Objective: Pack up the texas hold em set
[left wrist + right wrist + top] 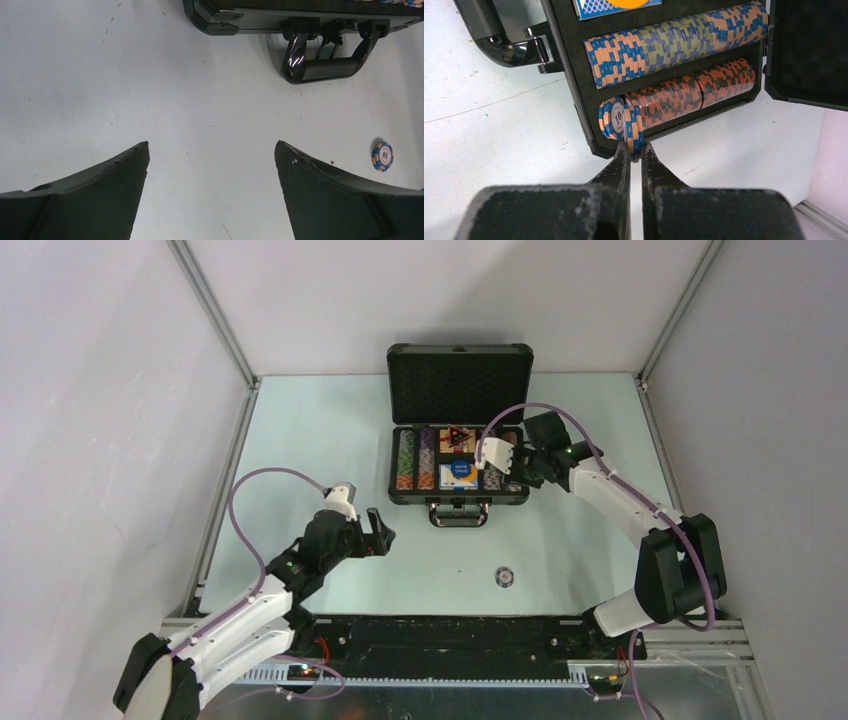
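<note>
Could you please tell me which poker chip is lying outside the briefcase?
The lone blue-and-orange chip marked 10, flat on the table before the briefcase handle; all the others stand in rows inside the briefcase.

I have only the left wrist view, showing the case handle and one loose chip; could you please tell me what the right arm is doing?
Observer: The right pincer is shut on a chip at the handle end of the case's outermost chip row.
Operator: Thank you. Is the lid open?
Observer: Yes, the lid stands upright at the far side.
Operator: Is the middle compartment filled?
Observer: A blue patterned box lies in it.
</note>
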Controlling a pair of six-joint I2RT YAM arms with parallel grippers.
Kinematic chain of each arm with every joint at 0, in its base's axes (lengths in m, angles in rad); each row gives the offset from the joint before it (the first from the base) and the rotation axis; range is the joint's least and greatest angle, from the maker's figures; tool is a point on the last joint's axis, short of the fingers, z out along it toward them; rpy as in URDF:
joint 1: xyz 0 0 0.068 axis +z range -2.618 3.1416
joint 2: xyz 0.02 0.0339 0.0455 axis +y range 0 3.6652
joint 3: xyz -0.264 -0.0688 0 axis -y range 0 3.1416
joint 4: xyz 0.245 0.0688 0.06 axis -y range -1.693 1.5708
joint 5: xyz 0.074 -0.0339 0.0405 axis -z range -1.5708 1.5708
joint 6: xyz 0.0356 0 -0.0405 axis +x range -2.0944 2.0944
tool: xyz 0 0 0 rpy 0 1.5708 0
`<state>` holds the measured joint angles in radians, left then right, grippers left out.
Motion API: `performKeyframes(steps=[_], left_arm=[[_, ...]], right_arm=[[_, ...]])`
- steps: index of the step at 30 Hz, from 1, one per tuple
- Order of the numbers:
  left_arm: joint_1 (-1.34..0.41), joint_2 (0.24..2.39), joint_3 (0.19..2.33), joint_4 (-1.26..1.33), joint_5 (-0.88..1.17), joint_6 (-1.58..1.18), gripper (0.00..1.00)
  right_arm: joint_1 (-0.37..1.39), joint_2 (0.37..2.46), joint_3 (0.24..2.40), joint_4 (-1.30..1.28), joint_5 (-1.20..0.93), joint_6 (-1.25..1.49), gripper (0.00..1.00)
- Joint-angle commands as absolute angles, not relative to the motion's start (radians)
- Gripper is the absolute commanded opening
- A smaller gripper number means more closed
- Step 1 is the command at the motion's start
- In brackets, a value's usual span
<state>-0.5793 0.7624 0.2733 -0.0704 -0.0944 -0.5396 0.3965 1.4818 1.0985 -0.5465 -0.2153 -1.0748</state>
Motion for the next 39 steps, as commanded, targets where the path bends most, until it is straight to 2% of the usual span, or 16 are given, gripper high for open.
performKeyframes(steps=[1,27,31,39], left_arm=[[-0.573,0.767,0.294,-0.045,-0.103,-0.522,1.00],[-0.573,0.766,0.293,-0.044,-0.098,-0.521,1.00],[-0.574,0.765,0.293,-0.044,-0.098,-0.521,1.00],[-0.574,0.766,0.293,-0.044,-0.099,-0.521,1.00]], right_arm=[[0.388,1.491,1.106,-0.509,-0.205,-1.093,0.00],[0.380,1.591,1.105,-0.498,-0.144,-1.123,0.00],[0.384,1.601,1.106,-0.493,-0.158,-1.119,0.06],[0.393,1.610,1.105,-0.476,-0.168,-1.108,0.24]])
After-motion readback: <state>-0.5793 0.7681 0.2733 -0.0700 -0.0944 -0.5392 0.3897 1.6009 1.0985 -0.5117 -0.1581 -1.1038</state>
